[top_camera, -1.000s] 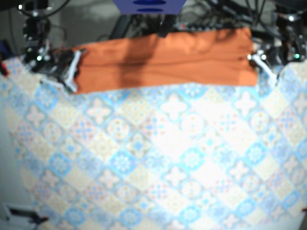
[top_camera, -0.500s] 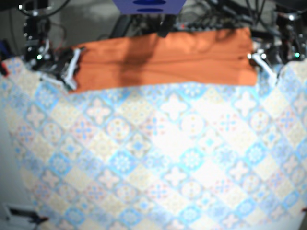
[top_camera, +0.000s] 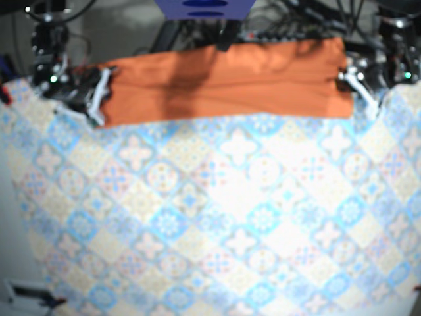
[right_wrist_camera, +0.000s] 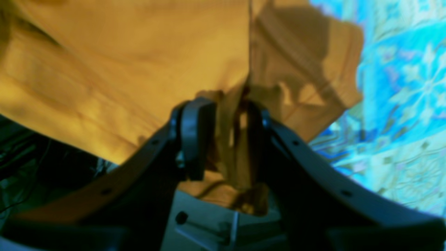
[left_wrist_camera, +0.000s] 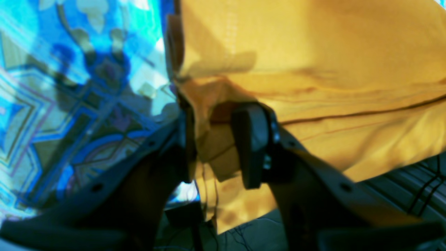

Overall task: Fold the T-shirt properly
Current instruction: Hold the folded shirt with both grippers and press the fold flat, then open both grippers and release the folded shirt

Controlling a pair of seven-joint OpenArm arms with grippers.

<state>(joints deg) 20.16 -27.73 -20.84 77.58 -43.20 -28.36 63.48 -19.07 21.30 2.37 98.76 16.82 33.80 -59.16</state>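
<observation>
While the base view shows the orange T-shirt (top_camera: pixel 223 82) as a long folded band along the table's far edge, the wrist views show its bunched ends. A blue-and-cream tiled tablecloth (top_camera: pixel 250 217) covers the table, and dark cables (top_camera: pixel 289 27) crowd behind it. The left gripper (left_wrist_camera: pixel 216 139) and right gripper (right_wrist_camera: pixel 223 139) each release one end, jaws partly open, apparently on several layers.

Base view blurry, overexposed centre, wrist cams soft

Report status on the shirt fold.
Left claw opening on T-shirt. Right claw also opening. Shirt banded along far edge of tablecloth. No obstruction seen.
</observation>
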